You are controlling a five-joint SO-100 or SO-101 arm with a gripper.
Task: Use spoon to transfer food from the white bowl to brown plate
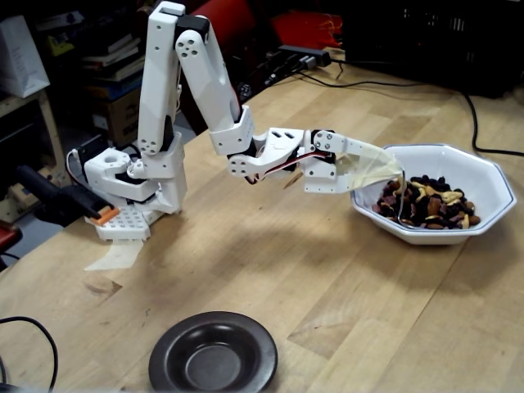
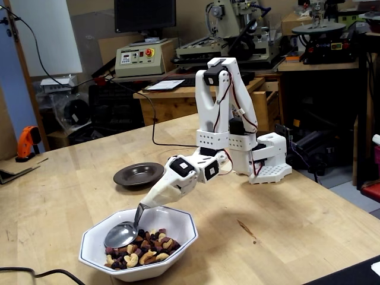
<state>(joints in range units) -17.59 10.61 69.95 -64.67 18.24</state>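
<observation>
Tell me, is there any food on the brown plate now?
No, the brown plate is bare in a fixed view; the food lies in the white bowl.

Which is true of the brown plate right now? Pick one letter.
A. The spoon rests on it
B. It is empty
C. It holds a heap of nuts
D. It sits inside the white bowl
B. The brown plate shows a bare sunken centre in both fixed views, while the food still lies in the white bowl with the spoon over it.
</observation>
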